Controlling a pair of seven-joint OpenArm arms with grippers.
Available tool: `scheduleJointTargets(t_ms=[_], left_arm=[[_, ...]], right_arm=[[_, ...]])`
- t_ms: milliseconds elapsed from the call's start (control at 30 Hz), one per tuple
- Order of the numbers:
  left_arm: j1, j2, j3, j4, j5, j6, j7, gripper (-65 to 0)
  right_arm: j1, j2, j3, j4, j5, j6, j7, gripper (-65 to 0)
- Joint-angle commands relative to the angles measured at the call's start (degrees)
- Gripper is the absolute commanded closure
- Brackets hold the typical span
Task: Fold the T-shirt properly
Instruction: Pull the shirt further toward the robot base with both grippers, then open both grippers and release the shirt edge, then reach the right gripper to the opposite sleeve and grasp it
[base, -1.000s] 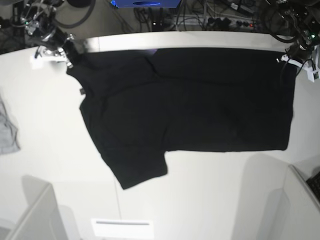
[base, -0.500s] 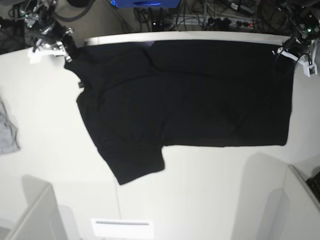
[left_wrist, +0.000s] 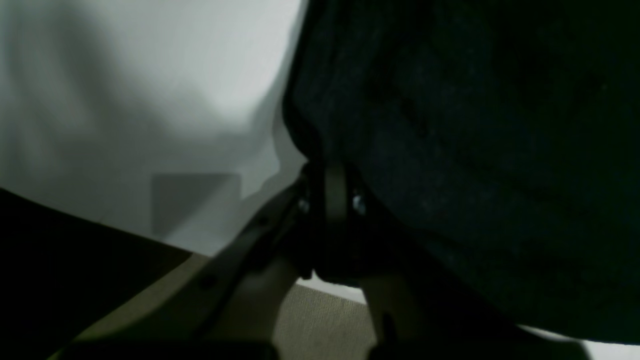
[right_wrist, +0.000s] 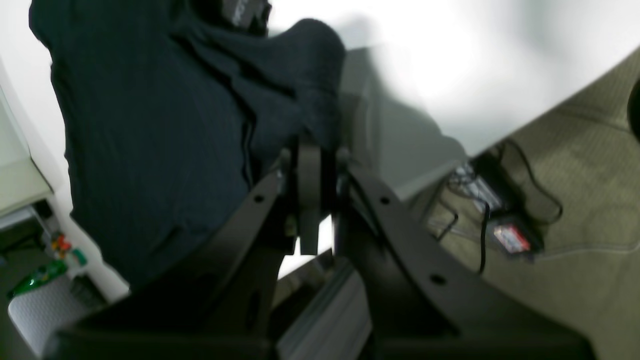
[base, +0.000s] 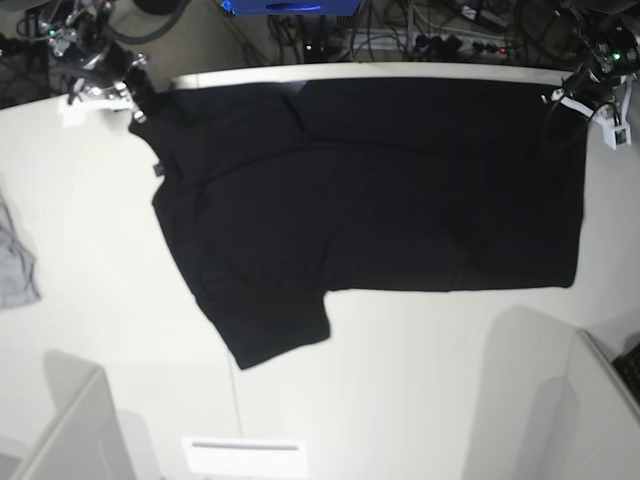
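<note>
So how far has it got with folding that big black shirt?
Early stage. Done: the black cloth T-shirt lies on the white table with its far side folded over, plain side up. In hand: the left gripper and right gripper each pinch a far corner. Left: the remaining folds.

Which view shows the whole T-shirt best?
The base view: the T-shirt lies across the white table, outline complete. Each wrist view shows only part of it, with a corner pinched in the left gripper or the right gripper.
</note>
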Motion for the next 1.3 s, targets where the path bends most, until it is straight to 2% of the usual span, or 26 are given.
scheduleJointTargets(t_ms=[0, 67, 100, 133, 200, 300, 367, 433, 567, 700, 767, 833, 900, 967, 1033, 1100, 1167, 1267], left_arm=[[0.1, -0.9, -0.4, 1.2, 0.1, 0.3, -0.8, 0.0], [0.2, -0.9, -0.5, 1.2, 0.1, 0.3, -0.8, 0.0], [0.3, -0.9, -0.5, 1.2, 0.1, 0.3, -0.8, 0.0], [0.6, -0.9, -0.5, 1.2, 0.1, 0.3, -0.8, -2.1], [1.3, -1.0, -0.5, 1.2, 0.0, 0.3, -0.8, -17.9], [1.4, -1.0, -0.6, 1.2, 0.1, 0.3, -0.8, -36.2], [1.4, -1.0, -0.6, 1.2, 0.1, 0.3, -0.8, -43.4], [1.3, -1.1, -2.3, 1.3, 0.1, 0.3, -0.8, -46.6], [0.8, -1.2, -10.1, 1.3, 0.1, 0.4, -0.8, -46.6], [-1.4, -1.6, -17.7, 1.3, 0.2, 0.4, -0.8, -46.6], [-2.7, -3.0, -21.4, 1.7, -0.1, 0.4, -0.8, -46.4], [-4.3, -3.4, -24.7, 3.1, -0.3, 0.4, -0.8, -46.4], [-5.0, -3.5, -25.2, 5.7, -0.4, 0.3, -0.8, -46.4], [-5.3, -3.4, -24.5, 7.8, -0.4, 0.3, -0.8, -46.2], [-5.4, -3.4, -20.6, 9.7, -0.4, 0.3, -0.8, -46.2], [-5.2, -3.4, -16.8, 11.3, -0.4, 0.3, -0.9, -45.3], [-5.5, -3.3, -13.9, 11.9, -0.4, 0.3, -0.9, -38.5], [-5.7, -3.3, -10.4, 11.9, -0.4, 0.3, -0.9, -18.4]], right_arm=[[-0.2, 0.4, 0.5, 0.8, 1.0, 0.1, 0.1, -4.8], [-0.2, 0.3, 0.5, 0.8, 1.2, 0.1, -0.2, -18.3], [-0.2, 0.3, 0.5, 0.9, 1.2, 0.1, -0.2, -23.6], [-0.3, 0.2, 0.5, 0.9, 1.2, 0.1, -0.2, -25.8], [-0.3, 0.2, 0.9, 0.9, 1.2, 0.1, -0.2, -26.1], [-0.2, -0.1, 4.3, 1.0, 1.2, 0.1, -0.2, -26.1], [-0.2, -0.1, 7.0, 1.0, 1.2, 0.3, -0.3, -26.3], [0.0, -0.1, 9.2, 1.0, 1.2, 0.3, -0.4, -26.3], [1.5, 0.3, 11.7, 1.0, 1.2, 0.3, -0.3, -26.4], [6.0, 0.5, 11.1, 1.0, 1.2, 0.4, -0.5, -26.4], [9.2, 0.6, 9.3, 1.0, 1.0, 0.5, -0.7, -26.4], [12.1, 2.6, 5.0, 1.0, 1.1, 0.5, -1.2, -26.4], [15.4, 4.3, -0.9, 1.0, 1.1, 0.4, -2.2, -26.3], [18.5, 4.7, -5.7, 1.0, 0.8, 0.1, -2.3, -26.3], [22.2, 4.4, -8.7, 0.3, 0.5, 0.1, -2.2, -26.3], [25.8, 4.4, -11.4, -1.1, -2.7, 0.1, -2.1, -26.3], [29.8, 4.4, -14.3, -3.4, -7.8, 0.3, -2.1, -26.3], [36.8, 4.7, -19.4, -9.2, -16.3, 0.4, 0.2, -26.4]])
